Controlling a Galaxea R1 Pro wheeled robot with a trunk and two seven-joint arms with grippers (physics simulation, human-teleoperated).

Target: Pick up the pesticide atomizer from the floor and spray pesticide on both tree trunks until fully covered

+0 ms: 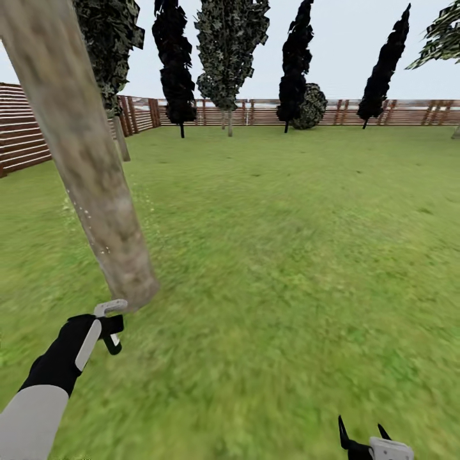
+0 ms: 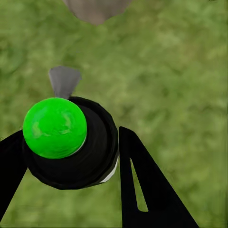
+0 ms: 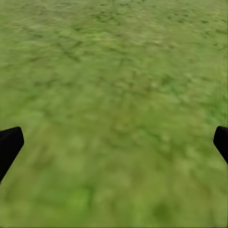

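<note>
The left gripper (image 2: 71,166) is closed around the sprayer (image 2: 71,142), its black fingers (image 2: 142,185) pressed to either side of the black body with the bright green cap; no label or writing can be read on it. In the head view the sprayer (image 1: 110,326) sits near left, its nozzle just beside the foot of the thick trunk (image 1: 83,153), which carries pale specks (image 1: 105,246). The right gripper (image 1: 364,436), near right, is spread wide and empty over the grass (image 1: 287,255). A slatted fence (image 1: 409,112) runs along the far side.
</note>
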